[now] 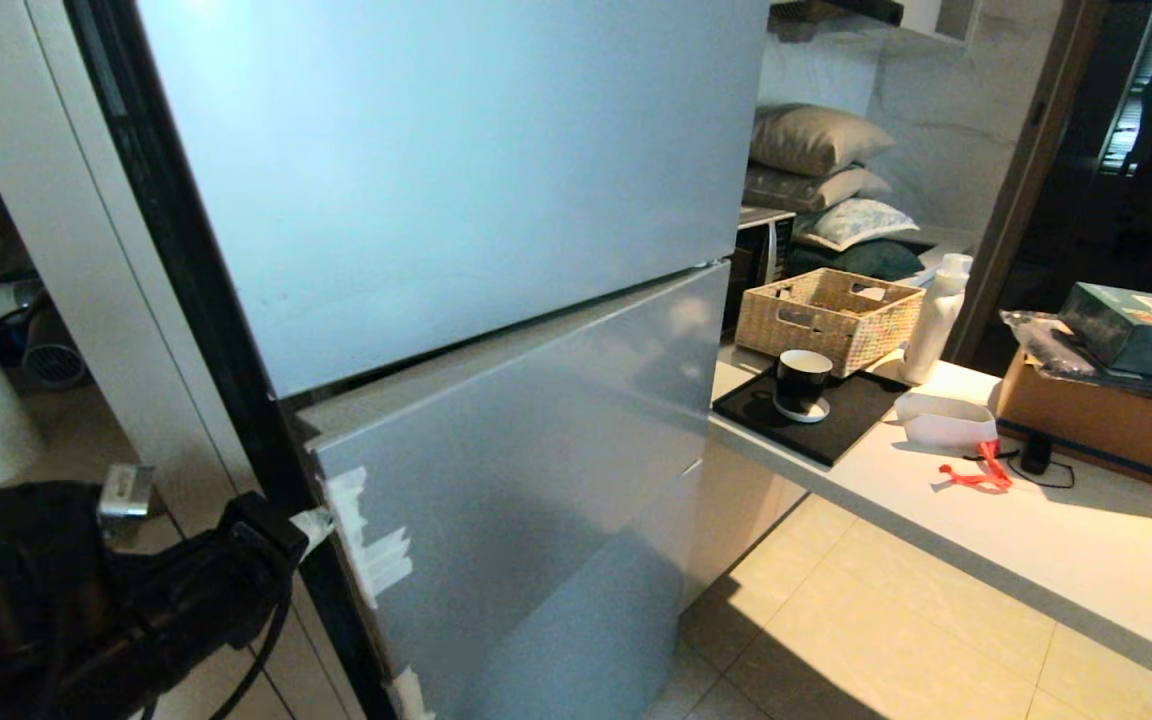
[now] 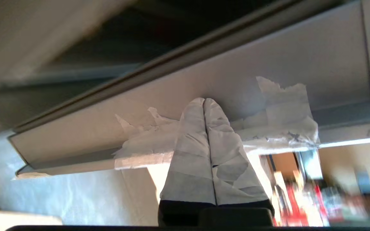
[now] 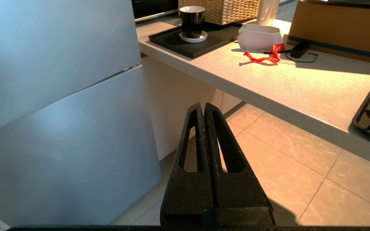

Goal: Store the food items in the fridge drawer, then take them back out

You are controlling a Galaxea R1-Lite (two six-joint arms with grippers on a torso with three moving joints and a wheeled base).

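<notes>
The left pincer, its fingers wrapped in white tape and pressed together with nothing between them, has its tips against the side edge of the fridge's middle door panel, right where torn strips of white tape are stuck along that edge. In the head view this pincer sits low at the fridge's left front corner, just beside the taped patches. The panel stands slightly ajar from the upper door above it (a dark gap shows behind the edge).

The right pincer hangs closed and empty over the tiled floor, with the fridge to one side of it and the counter ahead and to the other side. On that counter beyond the pincer are a black mug on a dark tray, a wicker basket, a white container and a red ribbon.

Neither the fridge drawer nor the red fruit can be seen in any view.
</notes>
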